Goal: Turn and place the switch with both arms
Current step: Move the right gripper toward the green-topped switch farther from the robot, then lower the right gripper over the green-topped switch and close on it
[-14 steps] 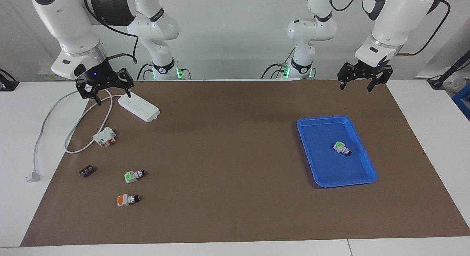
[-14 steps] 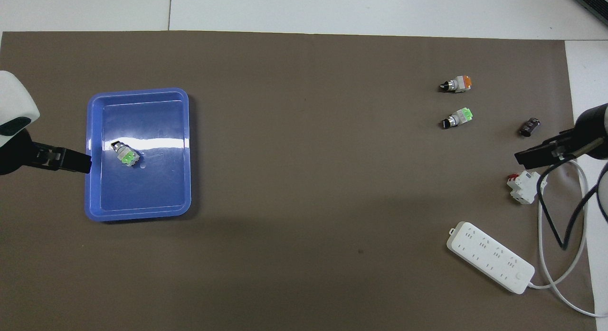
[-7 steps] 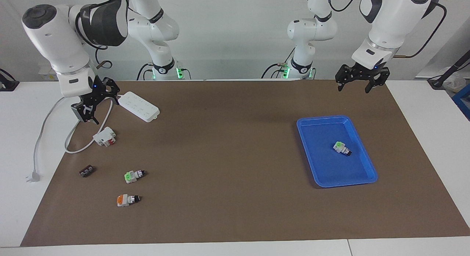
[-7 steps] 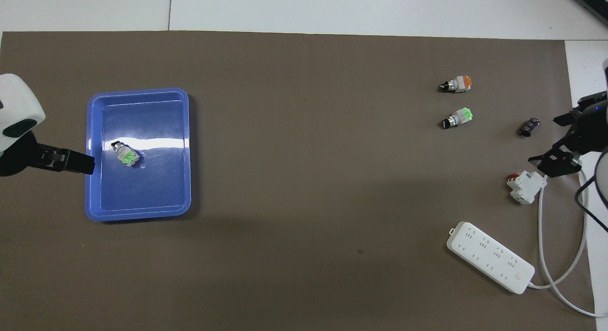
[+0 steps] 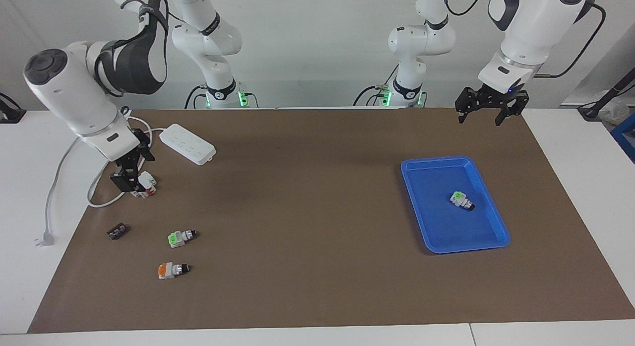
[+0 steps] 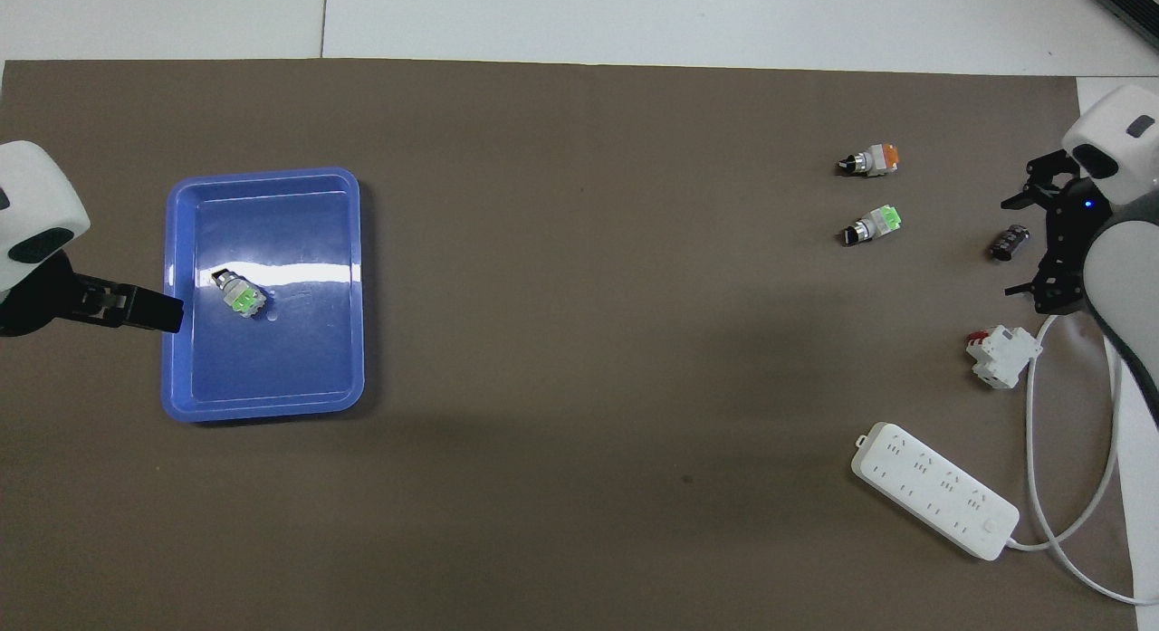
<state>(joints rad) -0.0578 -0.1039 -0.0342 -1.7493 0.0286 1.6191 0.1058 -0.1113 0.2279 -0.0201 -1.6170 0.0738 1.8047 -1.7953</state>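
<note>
Two switches lie on the brown mat toward the right arm's end: one showing green (image 5: pixel 181 237) (image 6: pixel 871 225), and one showing orange (image 5: pixel 172 270) (image 6: pixel 869 160) farther from the robots. A third switch (image 5: pixel 461 200) (image 6: pixel 237 294), green up, lies in the blue tray (image 5: pixel 436 160) (image 6: pixel 272 174). My right gripper (image 5: pixel 126 183) (image 6: pixel 1007 247) hangs high and open over the mat by the white-and-red block, holding nothing. High over the mat at the left arm's end, my left gripper (image 5: pixel 479 120) (image 6: pixel 136 310) stands open and empty.
A white-and-red block (image 5: pixel 146 183) (image 6: pixel 1000 355) and a black terminal strip (image 5: pixel 117 232) (image 6: pixel 1010 243) lie near the right gripper. A white power strip (image 5: pixel 187 143) (image 6: pixel 933 489) lies nearer the robots, its cable looping off the mat.
The right arm swung down toward the switches on the mat, turning its wrist. The left gripper barely shifted. No object moved.
</note>
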